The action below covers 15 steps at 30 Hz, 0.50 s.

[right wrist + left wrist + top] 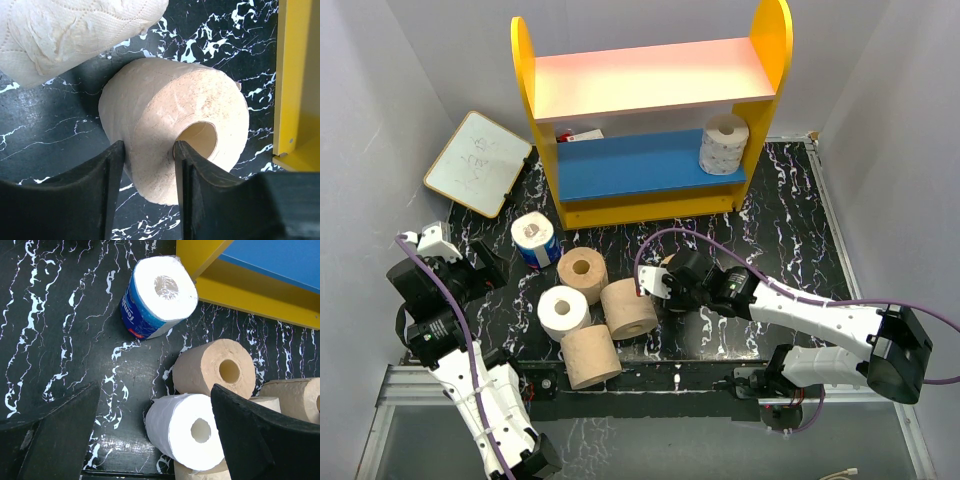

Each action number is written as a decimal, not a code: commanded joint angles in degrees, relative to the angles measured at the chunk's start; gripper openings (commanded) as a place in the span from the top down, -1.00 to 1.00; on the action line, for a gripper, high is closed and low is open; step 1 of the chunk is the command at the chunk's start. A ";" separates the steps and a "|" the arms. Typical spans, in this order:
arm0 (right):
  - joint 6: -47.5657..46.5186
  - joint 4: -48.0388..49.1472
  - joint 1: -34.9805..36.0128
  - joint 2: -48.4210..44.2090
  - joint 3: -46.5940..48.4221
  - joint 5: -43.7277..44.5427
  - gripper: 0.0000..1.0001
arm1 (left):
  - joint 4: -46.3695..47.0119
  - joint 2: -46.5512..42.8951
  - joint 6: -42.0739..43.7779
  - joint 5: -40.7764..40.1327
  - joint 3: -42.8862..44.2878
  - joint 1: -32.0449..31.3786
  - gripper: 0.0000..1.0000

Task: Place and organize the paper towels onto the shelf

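The shelf [767,60] stands at the back, with one white roll [724,145] on the right of its blue lower board. My right gripper [148,147] is closing on the wall of a tan roll [165,115], one finger in the core and one outside. In the top view this gripper [660,280] hides most of that roll. My left gripper [155,390] is open above the table, with nothing between its fingers. A blue-wrapped roll [534,240], a white roll [564,312] and four tan rolls [582,275] [628,308] [590,356] lie in front of the shelf.
A whiteboard [478,162] lies at the back left beside the shelf. A small red and white item [582,133] sits at the back left of the lower board. Another tan roll [75,30] lies close to the one my right gripper is closing on. The shelf's yellow base [295,75] is behind it.
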 commanded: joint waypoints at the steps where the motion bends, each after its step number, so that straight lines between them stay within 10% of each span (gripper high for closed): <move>1: 0.48 2.42 0.17 -0.87 -0.35 1.33 0.21 | 0.28 -0.16 -0.14 1.49 0.13 0.36 -0.82; 5: 1.02 2.45 0.09 -0.32 -0.79 0.69 0.44 | 0.21 -0.31 -0.14 1.41 0.16 0.32 -0.82; 8: 1.22 2.78 0.08 -0.50 -0.91 1.47 1.00 | 0.20 -0.33 -0.16 1.41 0.19 0.33 -0.82; 15: -7.18 2.10 -1.75 -1.80 3.81 11.05 1.00 | 0.24 -0.66 -0.17 1.40 0.13 0.36 -0.82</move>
